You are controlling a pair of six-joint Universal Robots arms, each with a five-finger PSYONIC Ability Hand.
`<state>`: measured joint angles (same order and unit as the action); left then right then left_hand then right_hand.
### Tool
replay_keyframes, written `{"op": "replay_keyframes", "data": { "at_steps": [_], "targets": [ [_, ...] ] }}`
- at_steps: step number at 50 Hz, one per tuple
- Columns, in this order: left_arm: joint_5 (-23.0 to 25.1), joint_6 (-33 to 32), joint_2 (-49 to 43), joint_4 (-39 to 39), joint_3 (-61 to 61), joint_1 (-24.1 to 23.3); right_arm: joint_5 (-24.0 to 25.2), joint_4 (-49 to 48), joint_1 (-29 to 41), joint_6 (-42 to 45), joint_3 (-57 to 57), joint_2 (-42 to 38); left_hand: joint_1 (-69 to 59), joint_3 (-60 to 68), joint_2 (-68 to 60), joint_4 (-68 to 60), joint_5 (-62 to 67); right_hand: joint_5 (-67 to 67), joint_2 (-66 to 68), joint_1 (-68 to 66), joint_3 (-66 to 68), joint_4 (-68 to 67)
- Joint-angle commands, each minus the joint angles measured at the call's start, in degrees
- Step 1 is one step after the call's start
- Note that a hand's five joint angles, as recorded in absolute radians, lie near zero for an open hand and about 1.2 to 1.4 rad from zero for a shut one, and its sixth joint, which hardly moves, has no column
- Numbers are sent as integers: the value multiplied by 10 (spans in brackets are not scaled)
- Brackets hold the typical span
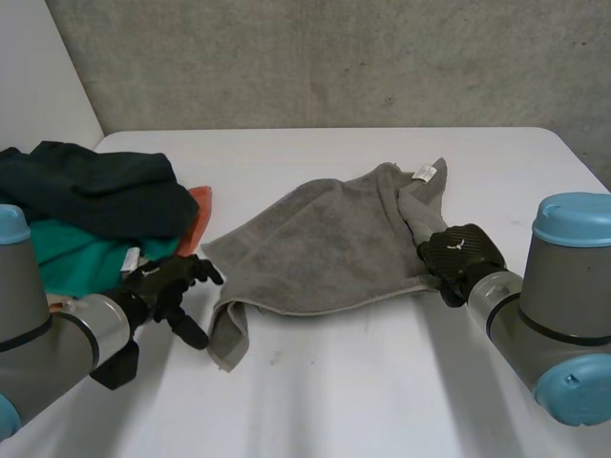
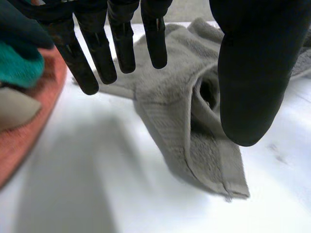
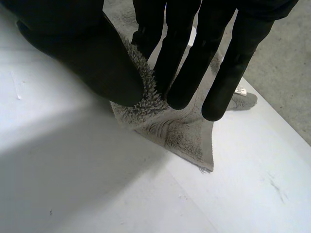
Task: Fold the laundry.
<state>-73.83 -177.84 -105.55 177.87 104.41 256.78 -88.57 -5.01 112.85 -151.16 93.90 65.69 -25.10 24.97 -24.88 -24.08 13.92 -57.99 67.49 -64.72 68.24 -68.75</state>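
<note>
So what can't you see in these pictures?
Head view: the white label on the grey towel is too small to read.
Head view: the clothes pile is cut off at the edge; a dark garment covers much of it.
Left wrist view: the left hand covers part of the towel.
Right wrist view: the right hand, pinching the towel, hides its edge.

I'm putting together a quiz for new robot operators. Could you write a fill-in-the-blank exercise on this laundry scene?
1. The right hand pinches one edge of a towel whose colour is ____.
2. The left hand, beside the towel's near corner, is ____ (open or shut).
3. The clothes pile lies on the robot's ____ side of the table.
4. The cloth peeking from under the pile is coloured ____.

Missing words: grey; open; left; orange.
</note>
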Motion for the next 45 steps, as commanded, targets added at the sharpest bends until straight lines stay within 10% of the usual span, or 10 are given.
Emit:
{"op": "replay_keyframes", "data": {
  "at_steps": [1, 5, 10, 18, 28, 45],
  "targets": [
    [0, 14, -59, 50, -25, -6, 0, 0, 0, -4, 3, 0, -41, 42, -43, -51, 53, -120, 125, -153, 118, -112],
    [-3, 21, -111, 52, -62, -18, -1, 0, 0, -4, 6, 6, -87, 88, -89, -97, 98, -120, 125, -153, 118, -112],
    [-11, 21, -156, 51, -110, -46, -4, -1, -3, -4, 6, 23, -549, 550, -551, -559, 560, -120, 125, -153, 118, -112],
    [-125, 11, -41, 52, -143, -52, -6, 18, -44, 23, -30, 124, -549, 550, -551, -559, 561, -120, 125, -153, 118, -112],
    [-96, -29, 145, 59, -178, -50, -4, 175, -98, 111, -172, 218, -549, 550, -551, -559, 561, -120, 125, -153, 118, -112],
    [-77, -187, -124, 52, -293, -82, -21, 205, -93, 40, -232, 16, -549, 550, -551, -559, 561, -4, 9, -37, 1, 4]
  ]
}}
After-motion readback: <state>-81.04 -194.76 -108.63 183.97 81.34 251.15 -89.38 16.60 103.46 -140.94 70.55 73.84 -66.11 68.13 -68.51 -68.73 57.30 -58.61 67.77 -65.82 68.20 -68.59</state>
